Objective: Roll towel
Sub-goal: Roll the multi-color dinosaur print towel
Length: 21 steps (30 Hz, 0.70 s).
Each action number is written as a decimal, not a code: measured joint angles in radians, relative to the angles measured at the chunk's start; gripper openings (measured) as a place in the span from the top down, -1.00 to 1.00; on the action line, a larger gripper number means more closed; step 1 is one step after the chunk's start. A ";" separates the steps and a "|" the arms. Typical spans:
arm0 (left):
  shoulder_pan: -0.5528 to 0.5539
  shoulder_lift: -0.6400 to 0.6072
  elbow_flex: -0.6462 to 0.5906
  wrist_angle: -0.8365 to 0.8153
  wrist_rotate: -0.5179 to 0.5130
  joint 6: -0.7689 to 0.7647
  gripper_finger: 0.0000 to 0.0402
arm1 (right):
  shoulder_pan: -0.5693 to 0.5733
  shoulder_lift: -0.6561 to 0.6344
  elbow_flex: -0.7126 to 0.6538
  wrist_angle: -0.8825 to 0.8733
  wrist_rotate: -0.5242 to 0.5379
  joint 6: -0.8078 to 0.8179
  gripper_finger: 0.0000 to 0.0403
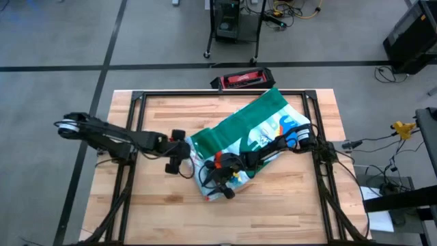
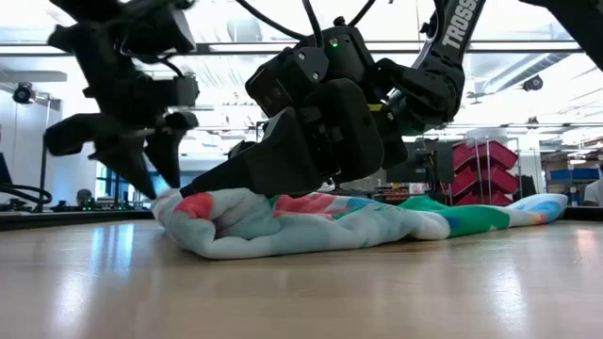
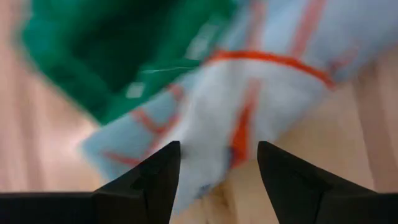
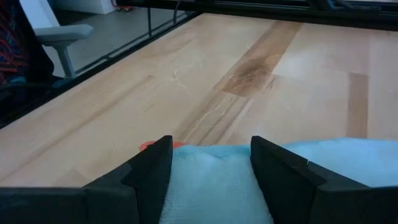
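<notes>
Towel [image 1: 263,126] lies bunched diagonally mid-table, green back up at the far end, rolled lump at the near end. My right gripper [image 4: 211,163] straddles a pale fold of that lump, its fingers part open. My left gripper [image 3: 217,165] stands spread just beside the roll, holding nothing. Best approach, I judge: keep the roll tight, tuck both ends evenly, avoid dragging cloth sideways.

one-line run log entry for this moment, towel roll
task: roll towel | towel: bunched, partly rolled | left gripper: open at towel's edge | right gripper: astride towel fold
</notes>
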 joint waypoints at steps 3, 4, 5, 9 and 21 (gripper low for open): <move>0.004 0.075 0.058 -0.052 -0.029 0.065 0.04 | 0.000 0.000 0.000 -0.001 0.002 0.004 -0.01; 0.005 0.097 0.072 -0.058 -0.036 0.088 0.04 | 0.000 0.000 0.000 -0.001 0.002 0.005 -0.01; 0.005 0.117 0.085 -0.062 -0.044 0.114 0.04 | 0.000 0.000 0.000 -0.001 0.003 0.006 -0.01; 0.005 0.179 0.150 -0.095 -0.079 0.206 0.01 | 0.000 0.000 0.000 -0.002 0.003 0.007 -0.01; -0.005 0.191 0.216 -0.223 -0.131 0.419 -0.18 | 0.000 -0.001 0.000 -0.008 0.000 0.007 -0.01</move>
